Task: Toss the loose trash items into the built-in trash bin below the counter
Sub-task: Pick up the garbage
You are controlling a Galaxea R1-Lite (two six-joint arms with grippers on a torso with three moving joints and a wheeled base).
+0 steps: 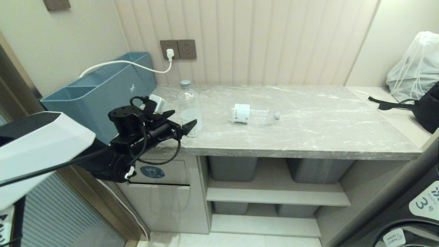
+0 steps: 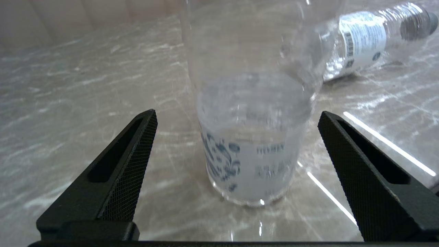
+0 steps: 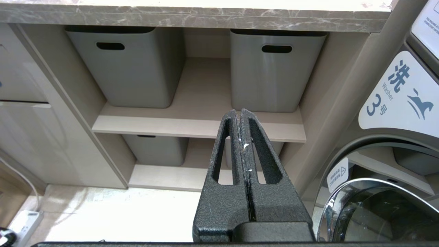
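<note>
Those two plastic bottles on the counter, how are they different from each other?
The near bottle stands upright by the counter's front edge; the far bottle lies on its side mid-counter. The near bottle sits between the open left gripper's fingers, untouched; the far bottle lies apart from it. Both are clear, capped and labelled.
</note>
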